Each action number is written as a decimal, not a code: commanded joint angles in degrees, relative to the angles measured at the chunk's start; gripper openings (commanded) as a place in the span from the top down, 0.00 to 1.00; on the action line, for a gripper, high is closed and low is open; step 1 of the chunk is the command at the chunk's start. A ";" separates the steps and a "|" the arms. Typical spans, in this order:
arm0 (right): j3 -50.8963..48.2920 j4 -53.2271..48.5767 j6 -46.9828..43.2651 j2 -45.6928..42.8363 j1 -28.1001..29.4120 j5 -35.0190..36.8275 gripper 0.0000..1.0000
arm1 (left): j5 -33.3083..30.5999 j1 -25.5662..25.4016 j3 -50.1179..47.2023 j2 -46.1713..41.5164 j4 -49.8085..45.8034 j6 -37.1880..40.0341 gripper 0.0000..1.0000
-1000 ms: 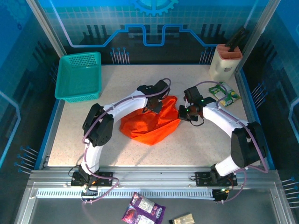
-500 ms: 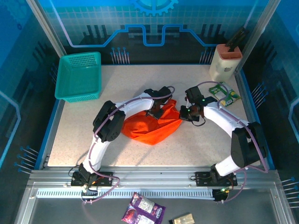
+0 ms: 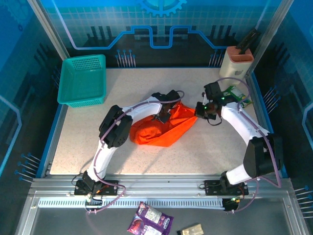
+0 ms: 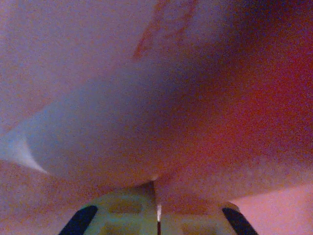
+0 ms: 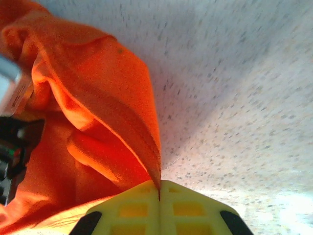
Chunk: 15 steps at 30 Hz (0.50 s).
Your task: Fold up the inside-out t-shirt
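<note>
1. At the near ledge, in front of the arm bases, loose packets are noted. They lie well apart from the work and play no part in it.
2. The t-shirt is found on the middle of the table as a crumpled orange heap. It is bunched thick at its left end and drawn to a point at its right.
3. The left gripper is set on the far edge of the heap. Its jaws, spread half a second ago, are now pressed together. In its wrist view, blurred cloth is seen hard against the tips, so a pinch on the fabric is judged to have been taken.
4. The right gripper is closed on a stitched edge of the shirt, which runs straight into the shut tips. Over the last second it has been carried right and farther back, and the shirt's right corner has been pulled out with it.
5. With both holds made, the cloth is judged ready to be stretched flat. No fold has been started, and no sleeve or collar can be told apart.
6. At the far left corner a teal basket is noted. At the far right stands a holder, with a green packet beside it.
</note>
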 commanded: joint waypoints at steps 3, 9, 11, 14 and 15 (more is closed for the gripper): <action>12.30 -8.00 -5.42 -5.61 -5.54 3.17 1.00 | 17.42 6.67 1.47 -20.53 0.56 -3.33 0.97; 24.13 -14.14 -9.41 -10.29 -12.67 5.32 1.00 | 38.73 17.66 -1.33 -35.35 1.96 -7.79 0.99; 26.00 -15.02 -10.25 -10.96 -14.59 5.75 1.00 | 44.30 21.81 -5.61 -38.80 3.43 -9.39 1.00; 25.34 -15.17 -10.91 -10.74 -16.65 5.92 1.00 | 48.02 27.68 -15.46 -42.61 7.73 -12.41 1.00; 24.47 -15.19 -10.90 -10.69 -16.87 5.61 1.00 | 48.29 29.37 -18.43 -43.11 8.63 -13.52 0.99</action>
